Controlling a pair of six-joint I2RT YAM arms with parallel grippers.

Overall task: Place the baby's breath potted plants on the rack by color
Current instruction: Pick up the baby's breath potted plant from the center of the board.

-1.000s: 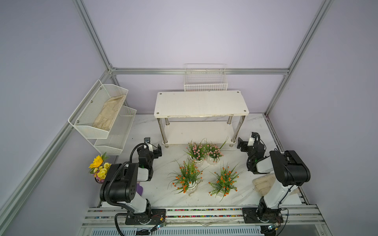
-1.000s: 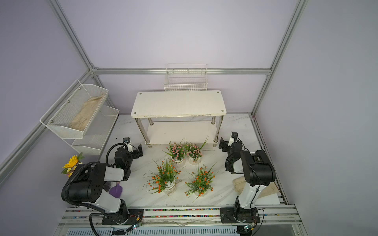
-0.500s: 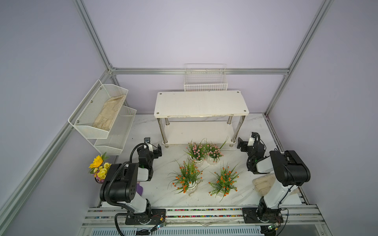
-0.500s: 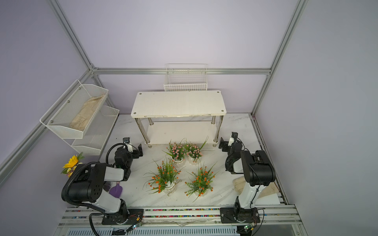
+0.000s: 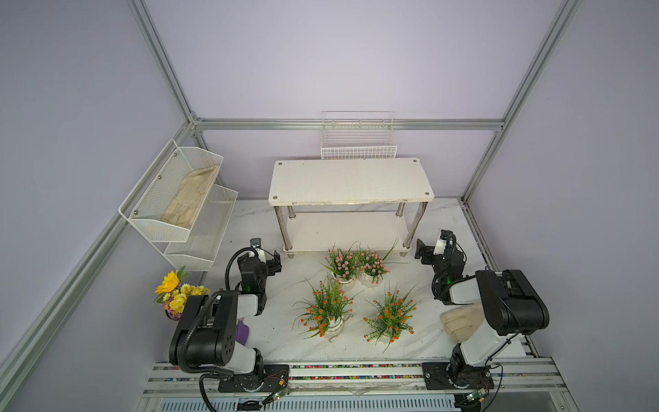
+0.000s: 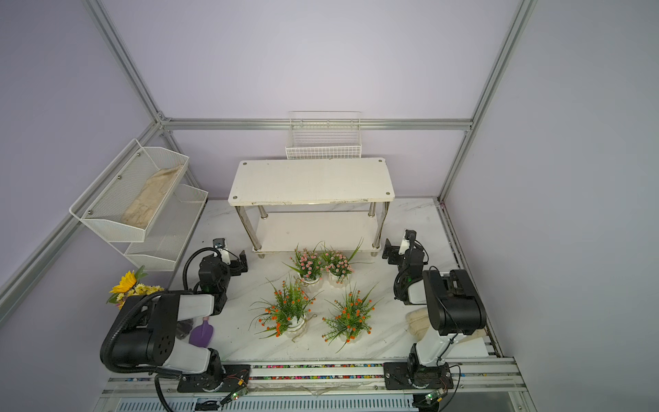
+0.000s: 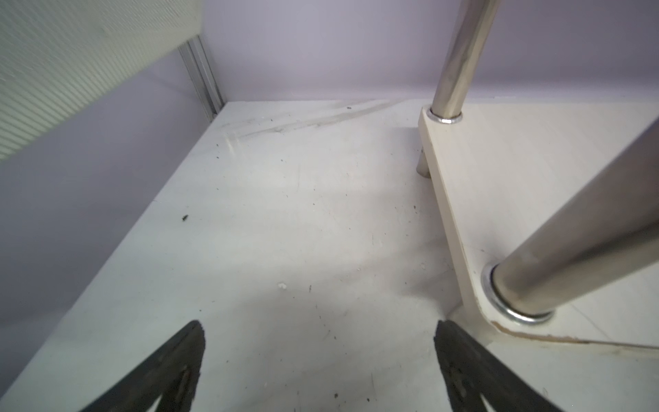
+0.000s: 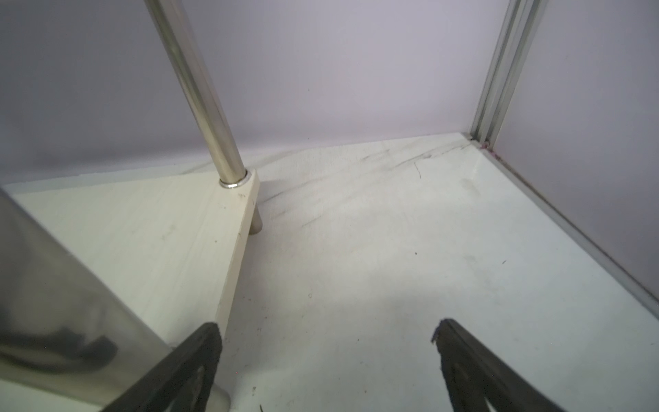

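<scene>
Though near the rack (image 5: 351,182), four potted plants (image 5: 330,310) on tabletop (image 5: 281,339).

The left gripper (image 7: 319,330) has its two dark fingers (image 7: 178,364) spread wide, with only bare tabletop between them. The white table (image 7: 278,221) is scuffed and speckled with dark crumbs. Just to the right stands the rack (image 7: 517,171): a corner of its cream lower shelf and two shiny chrome legs (image 7: 577,246), one near, one farther. To the left is a white mesh bin (image 7: 71,53) against the lilac wall (image 7: 321,46).
</scene>
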